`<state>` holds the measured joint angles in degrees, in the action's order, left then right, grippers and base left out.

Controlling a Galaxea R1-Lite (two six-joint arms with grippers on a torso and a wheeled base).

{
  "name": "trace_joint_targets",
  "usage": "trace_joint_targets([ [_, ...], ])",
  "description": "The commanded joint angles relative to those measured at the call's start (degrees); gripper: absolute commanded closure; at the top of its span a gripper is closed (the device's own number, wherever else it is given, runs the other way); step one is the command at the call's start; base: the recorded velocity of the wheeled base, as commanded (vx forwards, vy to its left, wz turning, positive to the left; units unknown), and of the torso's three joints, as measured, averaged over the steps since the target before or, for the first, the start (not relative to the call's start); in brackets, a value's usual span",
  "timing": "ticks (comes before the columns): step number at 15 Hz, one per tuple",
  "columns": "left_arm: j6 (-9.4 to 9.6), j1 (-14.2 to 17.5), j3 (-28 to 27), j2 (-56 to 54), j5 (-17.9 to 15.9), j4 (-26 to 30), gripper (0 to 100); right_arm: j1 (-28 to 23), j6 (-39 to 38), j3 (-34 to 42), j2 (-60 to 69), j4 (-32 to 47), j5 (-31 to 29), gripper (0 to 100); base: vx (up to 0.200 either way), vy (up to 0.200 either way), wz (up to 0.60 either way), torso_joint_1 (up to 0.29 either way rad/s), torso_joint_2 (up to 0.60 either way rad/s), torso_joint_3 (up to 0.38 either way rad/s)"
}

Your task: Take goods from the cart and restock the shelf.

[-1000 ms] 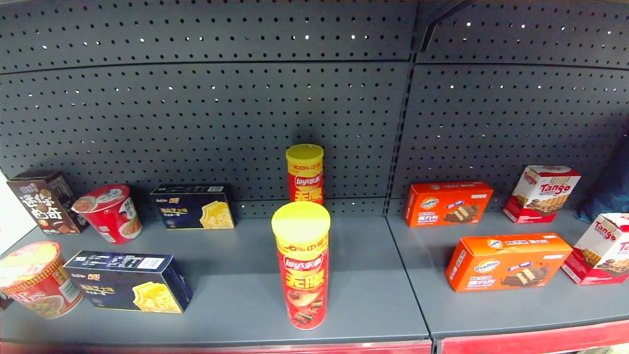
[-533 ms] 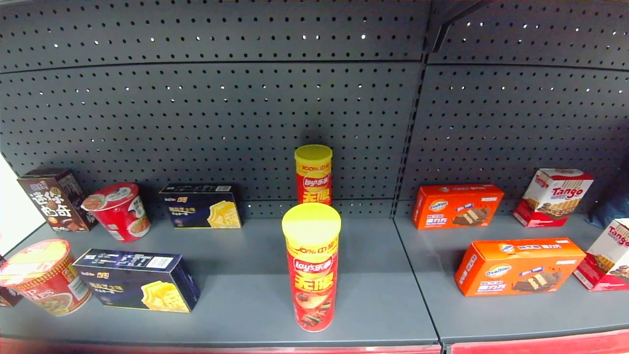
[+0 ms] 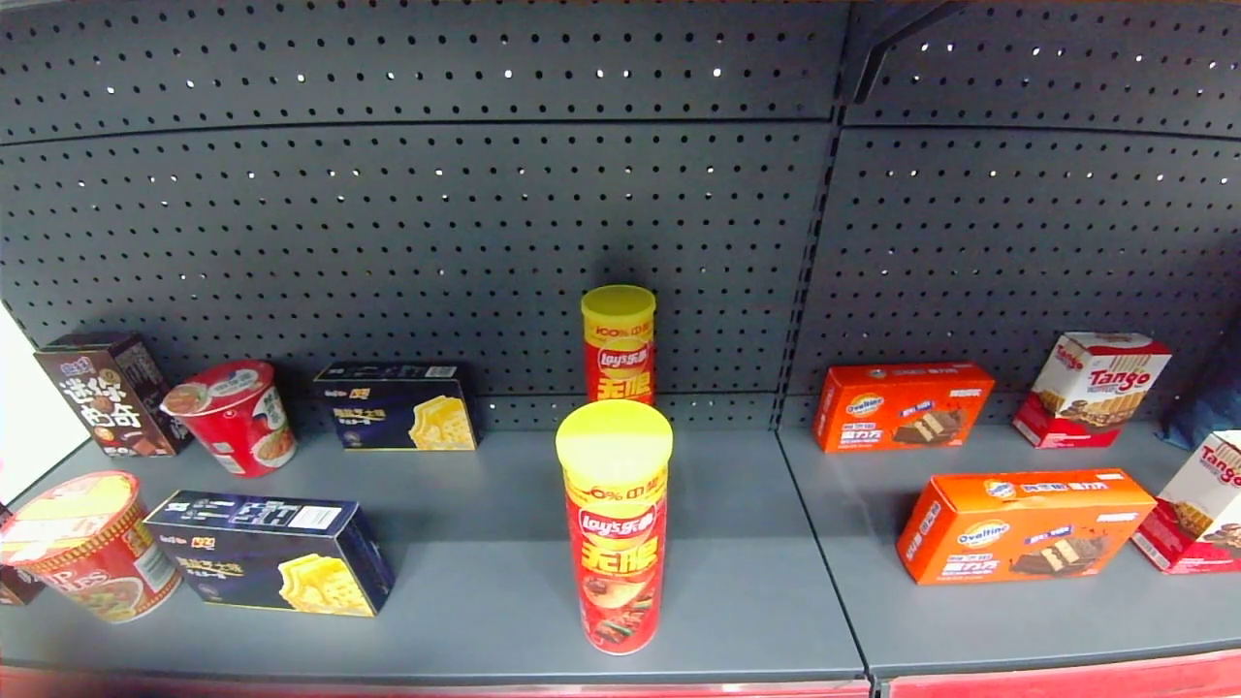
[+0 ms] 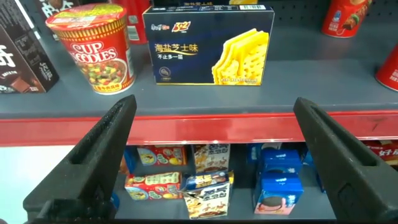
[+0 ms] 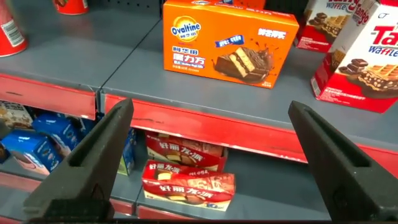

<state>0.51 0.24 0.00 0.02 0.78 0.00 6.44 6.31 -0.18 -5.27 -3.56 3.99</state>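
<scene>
The grey shelf [image 3: 737,582] carries two red chip cans with yellow lids, one in front [image 3: 616,528] and one at the back [image 3: 619,344]. To their left lie dark blue cracker boxes [image 3: 271,555], red cup noodles [image 3: 82,548] and a brown box [image 3: 107,396]. Orange wafer boxes [image 3: 1018,525] and red-and-white wafer boxes [image 3: 1091,388] sit on the right. My left gripper [image 4: 214,109] is open and empty, just before the shelf's edge, facing a blue cracker box [image 4: 208,45] and a cup noodle [image 4: 93,46]. My right gripper [image 5: 211,109] is open and empty, facing an orange wafer box [image 5: 227,42].
A red strip [image 4: 199,127] runs along the shelf's front edge. On the lower shelf stand more boxes, blue ones [image 4: 277,190] and red ones [image 5: 186,180]. Perforated dark panels [image 3: 436,213] back the shelf. Free room lies on both sides of the front chip can.
The head camera shifted a little between the first two frames, so the whole picture slid right. The goods on the shelf have not moved.
</scene>
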Motion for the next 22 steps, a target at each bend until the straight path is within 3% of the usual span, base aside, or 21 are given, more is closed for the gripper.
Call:
trace_joint_targets([
  [1,0.02,0.0,0.0,0.0,0.0,0.0,0,0.0,-0.1,0.0,-0.2,-0.1,0.0,0,0.000,0.000,0.00,0.000,0.00,0.000],
  [8,0.02,0.0,0.0,0.0,0.0,0.0,0,0.0,-0.1,0.0,-0.2,0.0,0.2,0,0.000,0.000,0.00,0.000,0.00,0.000],
  [11,0.19,0.0,0.0,0.0,-0.1,0.0,0,0.0,-0.1,0.0,-0.2,0.0,0.3,0,0.000,0.200,0.00,-0.002,0.00,0.002],
  [22,0.28,0.0,0.0,0.0,-0.2,0.0,0,0.0,-0.1,0.0,-0.2,0.0,0.4,0,0.000,0.000,0.00,0.000,0.00,0.000],
])
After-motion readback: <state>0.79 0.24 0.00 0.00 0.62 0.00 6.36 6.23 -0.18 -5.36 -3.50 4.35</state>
